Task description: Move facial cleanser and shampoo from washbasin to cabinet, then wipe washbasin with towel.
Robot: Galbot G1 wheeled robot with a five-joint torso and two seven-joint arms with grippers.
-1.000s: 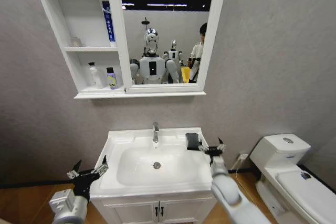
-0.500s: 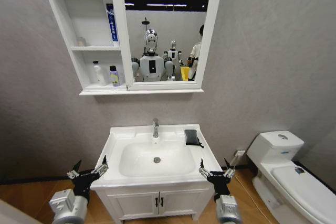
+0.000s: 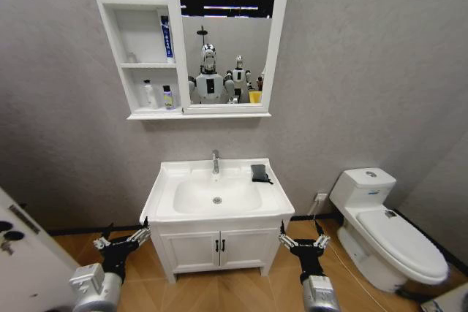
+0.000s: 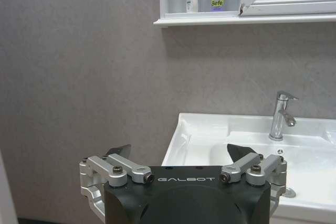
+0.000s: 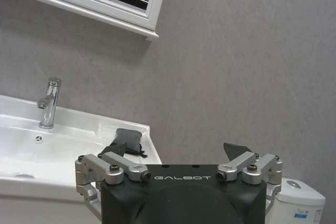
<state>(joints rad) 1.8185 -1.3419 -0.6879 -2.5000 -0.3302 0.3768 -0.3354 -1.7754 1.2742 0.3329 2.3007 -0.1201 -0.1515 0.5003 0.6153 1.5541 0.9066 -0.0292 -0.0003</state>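
The white washbasin (image 3: 164, 195) stands ahead, with a chrome tap (image 3: 216, 161). The dark towel (image 3: 259, 173) lies folded on its back right corner, also seen in the right wrist view (image 5: 128, 139). On the cabinet (image 3: 117, 49), a white bottle (image 3: 150, 95) and a yellow-and-purple bottle (image 3: 168, 97) stand on the lowest shelf; which is the facial cleanser and which the shampoo I cannot tell. My left gripper (image 3: 121, 239) is open, low before the vanity's left corner. My right gripper (image 3: 301, 239) is open, low off its right corner. Both are empty.
A blue tube (image 3: 167, 36) stands on a higher shelf. The two-door vanity (image 3: 219, 246) carries the basin. A white toilet (image 3: 373, 213) stands to the right and a white panel (image 3: 22, 253) at the lower left. Wooden floor lies between me and the vanity.
The camera has backed away, so the basin looks smaller and farther. My right gripper has drawn back from beside the towel; the towel stays on the basin.
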